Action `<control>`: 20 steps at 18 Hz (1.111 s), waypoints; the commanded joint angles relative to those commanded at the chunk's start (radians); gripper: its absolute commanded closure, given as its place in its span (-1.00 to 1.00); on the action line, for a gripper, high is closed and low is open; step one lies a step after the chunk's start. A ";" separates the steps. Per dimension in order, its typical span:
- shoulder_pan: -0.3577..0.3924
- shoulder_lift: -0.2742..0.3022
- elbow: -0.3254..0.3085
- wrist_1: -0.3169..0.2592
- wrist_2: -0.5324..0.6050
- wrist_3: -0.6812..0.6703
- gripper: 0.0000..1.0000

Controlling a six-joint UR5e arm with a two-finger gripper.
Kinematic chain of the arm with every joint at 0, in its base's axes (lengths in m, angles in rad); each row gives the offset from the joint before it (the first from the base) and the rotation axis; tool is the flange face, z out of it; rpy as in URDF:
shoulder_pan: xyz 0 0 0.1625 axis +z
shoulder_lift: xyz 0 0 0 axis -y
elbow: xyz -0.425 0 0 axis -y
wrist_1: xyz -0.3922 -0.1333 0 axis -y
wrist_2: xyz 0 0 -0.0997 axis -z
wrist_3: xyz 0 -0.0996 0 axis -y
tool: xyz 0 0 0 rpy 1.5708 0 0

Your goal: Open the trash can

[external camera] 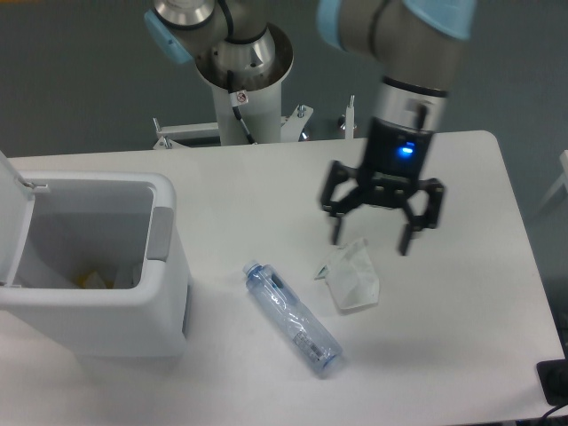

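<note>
**Trash can lid up, end effector open over the tissue**

Fixed camera view:
- Trash can [133, 306] sits at the left edge of the white desk [461, 355]. Lid [11, 217] is swung up on the far left side, bin mouth exposed. Grey push-button strip [160, 232] on the right rim. Something yellow is visible inside at the bottom; can't tell what it is.
- End effector [371, 240] hangs right of centre, well apart from the trash can, fingers spread wide and holding nothing. Blue light lit on its body.
- Crumpled white tissue [352, 277] lies on the desk below the fingertips; they are well clear of it.
- Clear plastic bottle [293, 319] lies on its side, diagonal, between the trash can and the tissue.
</note>
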 joint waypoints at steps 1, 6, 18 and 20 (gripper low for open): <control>0.005 -0.009 -0.003 -0.002 0.044 0.038 -1.00; -0.014 -0.078 0.015 -0.017 0.316 0.235 -1.00; -0.024 -0.111 0.109 -0.195 0.496 0.571 -1.00; -0.024 -0.111 0.104 -0.198 0.499 0.597 -1.00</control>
